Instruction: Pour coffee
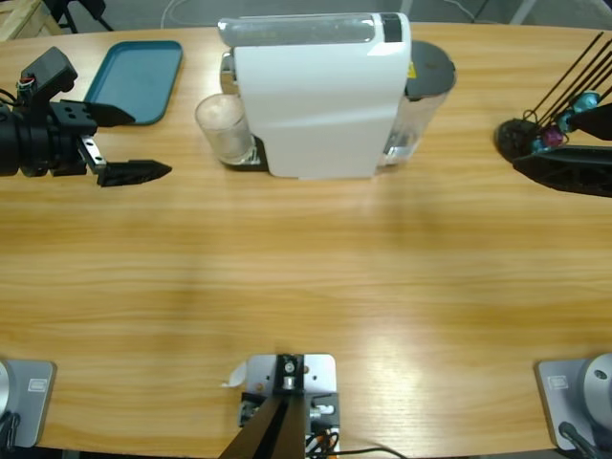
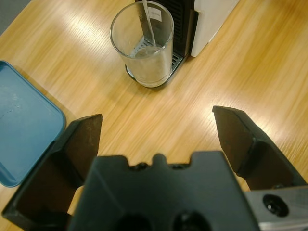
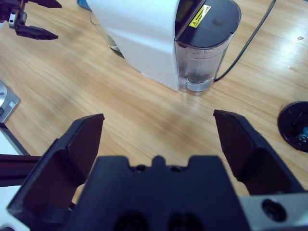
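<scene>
Fingers (image 2: 82, 144) spread wide, empty, left of glass (image 1: 223, 127). Glass seated under machine (image 1: 320, 96) spout. Approach level, centre around glass, close gently; avoid tipping. Right gripper (image 3: 159, 144) likewise open, empty.

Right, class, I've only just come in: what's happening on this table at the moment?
Nothing is being held yet. A clear glass stands on the drip tray of the white coffee machine. The left gripper points at the glass with its jaws wide open, short of touching it. A blue tray lies beside that arm. The right gripper, also open, faces the machine's water tank from farther off.
</scene>
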`<state>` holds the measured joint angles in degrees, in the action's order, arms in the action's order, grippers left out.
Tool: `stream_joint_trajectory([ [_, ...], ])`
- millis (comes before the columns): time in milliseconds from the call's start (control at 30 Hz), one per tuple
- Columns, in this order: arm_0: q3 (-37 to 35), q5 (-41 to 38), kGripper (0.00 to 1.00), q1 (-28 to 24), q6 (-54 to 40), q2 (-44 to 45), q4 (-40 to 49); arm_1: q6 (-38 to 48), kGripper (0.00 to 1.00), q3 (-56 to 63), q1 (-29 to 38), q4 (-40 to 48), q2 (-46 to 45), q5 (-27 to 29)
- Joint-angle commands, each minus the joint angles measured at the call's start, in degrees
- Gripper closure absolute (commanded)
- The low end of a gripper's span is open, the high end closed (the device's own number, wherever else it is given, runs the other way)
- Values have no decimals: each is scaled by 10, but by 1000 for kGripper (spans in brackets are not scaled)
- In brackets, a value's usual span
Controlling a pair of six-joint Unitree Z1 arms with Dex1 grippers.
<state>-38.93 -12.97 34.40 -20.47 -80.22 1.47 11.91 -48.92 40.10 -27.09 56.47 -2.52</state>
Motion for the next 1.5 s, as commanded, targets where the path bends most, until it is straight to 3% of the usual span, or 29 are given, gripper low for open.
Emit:
stream_joint_trajectory([
  [33, 18, 10, 0, 5, 3, 2, 6, 2, 0, -8, 5, 2, 19, -11],
  [1500, 16, 15, 0, 4, 12, -1, 6, -6, 0, -5, 9, 8, 25, -13],
])
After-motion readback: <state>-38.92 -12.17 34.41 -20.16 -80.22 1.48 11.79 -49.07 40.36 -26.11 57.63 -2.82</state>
